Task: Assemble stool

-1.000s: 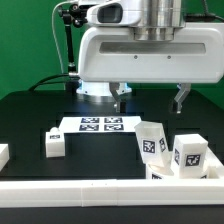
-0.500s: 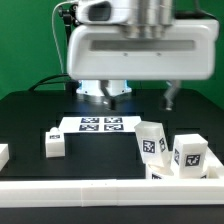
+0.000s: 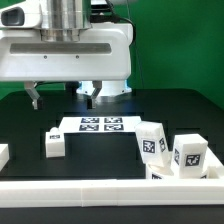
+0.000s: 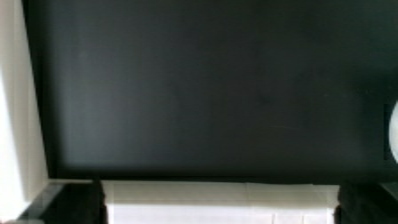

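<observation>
Three tagged stool legs show on the black table [image 3: 30, 125]. We record one leg [image 3: 54, 143] lying just on the near side of the marker board [image 3: 100, 124], toward the exterior view's left. Two more stand close together at the exterior view's right: a tilted leg [image 3: 151, 140] and an end leg [image 3: 189, 153], both just behind the white rail [image 3: 100, 195] along the near edge. We cannot pick out the seat with certainty.

The gripper [image 3: 62, 98] hangs above the table on the near side, toward that view's left. Its fingers [image 3: 35, 97] are spread wide and hold nothing, well apart from every leg.

The wrist view shows mostly bare table, with a white block [image 4: 222, 205] at one edge. We cannot tell which part it is.
</observation>
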`<act>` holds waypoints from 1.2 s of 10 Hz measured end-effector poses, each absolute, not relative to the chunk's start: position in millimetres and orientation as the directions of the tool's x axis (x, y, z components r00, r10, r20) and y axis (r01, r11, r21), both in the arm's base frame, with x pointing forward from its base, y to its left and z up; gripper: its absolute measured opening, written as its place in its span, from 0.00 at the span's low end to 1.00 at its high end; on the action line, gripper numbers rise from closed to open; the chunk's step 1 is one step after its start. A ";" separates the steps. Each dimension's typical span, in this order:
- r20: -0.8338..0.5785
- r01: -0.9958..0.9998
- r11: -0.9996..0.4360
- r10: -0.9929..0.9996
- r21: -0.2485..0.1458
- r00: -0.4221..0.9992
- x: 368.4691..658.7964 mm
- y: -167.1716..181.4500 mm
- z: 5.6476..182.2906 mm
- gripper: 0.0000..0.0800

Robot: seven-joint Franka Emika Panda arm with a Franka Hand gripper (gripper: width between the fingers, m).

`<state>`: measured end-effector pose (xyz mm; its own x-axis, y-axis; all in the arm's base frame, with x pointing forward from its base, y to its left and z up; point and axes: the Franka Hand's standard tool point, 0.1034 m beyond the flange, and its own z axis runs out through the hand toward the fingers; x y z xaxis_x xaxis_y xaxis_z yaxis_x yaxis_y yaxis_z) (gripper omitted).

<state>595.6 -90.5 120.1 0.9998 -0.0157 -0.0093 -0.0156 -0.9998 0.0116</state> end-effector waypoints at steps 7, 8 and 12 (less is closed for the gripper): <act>-0.025 -0.061 -0.998 -0.062 0.029 0.998 535.4 -131.4 53.1 0.81; -0.035 -0.055 -0.998 -0.057 0.038 0.998 524.6 -141.7 41.2 0.81; -0.147 -0.066 -0.998 -0.066 0.005 0.987 519.3 -132.6 40.1 0.81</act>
<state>519.3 -132.6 40.1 0.9870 -0.0657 -0.1468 -0.0657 -0.9978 0.0049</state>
